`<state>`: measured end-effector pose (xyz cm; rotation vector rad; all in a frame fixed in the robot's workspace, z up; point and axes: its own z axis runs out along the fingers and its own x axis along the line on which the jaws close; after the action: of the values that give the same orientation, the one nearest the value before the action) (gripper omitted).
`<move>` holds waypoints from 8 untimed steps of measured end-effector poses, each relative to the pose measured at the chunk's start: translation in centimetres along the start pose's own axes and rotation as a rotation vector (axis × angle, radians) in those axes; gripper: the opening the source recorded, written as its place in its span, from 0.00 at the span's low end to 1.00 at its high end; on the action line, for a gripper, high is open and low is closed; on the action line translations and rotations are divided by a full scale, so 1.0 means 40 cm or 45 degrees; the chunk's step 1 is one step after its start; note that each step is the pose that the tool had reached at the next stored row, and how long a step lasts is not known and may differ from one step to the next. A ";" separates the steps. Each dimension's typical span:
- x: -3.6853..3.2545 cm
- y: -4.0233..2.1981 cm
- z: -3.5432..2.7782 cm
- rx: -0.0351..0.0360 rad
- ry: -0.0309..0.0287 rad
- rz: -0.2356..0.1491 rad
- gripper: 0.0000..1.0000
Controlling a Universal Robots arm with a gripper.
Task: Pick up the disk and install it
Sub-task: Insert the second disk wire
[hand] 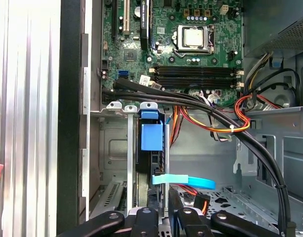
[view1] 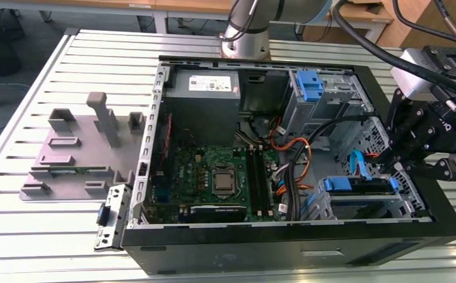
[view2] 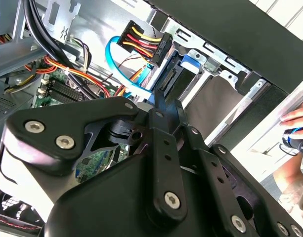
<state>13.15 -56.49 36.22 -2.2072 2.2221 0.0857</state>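
— Where was the arm?

— Its pincer (view1: 426, 154) hung over the open case (view1: 291, 236) at the exterior view's right, wrist tipped down toward the drive cage (view1: 369, 203). The black fingers (hand: 173, 202) stood close together, just above a blue cable (hand: 183, 181). I couldn't tell whether they gripped anything.

— And the disk?

— The disk (view1: 357, 184) sat in that cage, blue rails at its ends. In the first wrist view, it (hand: 152, 136) stood edge-on in its slot, blue tab up, just beyond the fingertips.

— What lay around it?

— The case lay on its side on a ribbed metal table (view1: 46, 236). Inside were a green motherboard (view1: 212, 177), a grey power supply (view1: 204, 85) and orange wires (hand: 215, 126). A grey fixture (view1: 86, 150) stood on the table, right beside the case. In the second wrist view, a person's hand (view2: 295, 118) rested beyond the case's rim.
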 end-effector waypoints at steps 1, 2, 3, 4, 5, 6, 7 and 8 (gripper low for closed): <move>0.000 0.000 0.000 0.0000 0.0000 0.000 0.24; 0.000 0.000 -0.002 0.0000 0.0000 0.000 0.24; 0.000 0.000 -0.002 0.0000 0.0000 0.000 0.24; 0.000 0.000 -0.003 0.0000 0.0000 0.000 0.24; 0.000 0.000 -0.005 0.0000 -0.0001 0.000 0.24; 0.000 0.000 -0.005 0.0000 0.0000 0.000 0.24; 0.000 0.000 -0.005 0.0000 -0.0001 0.000 0.24; 0.000 0.000 -0.005 0.0000 -0.0001 0.000 0.24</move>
<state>13.16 -56.49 36.42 -2.2072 2.2220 0.0858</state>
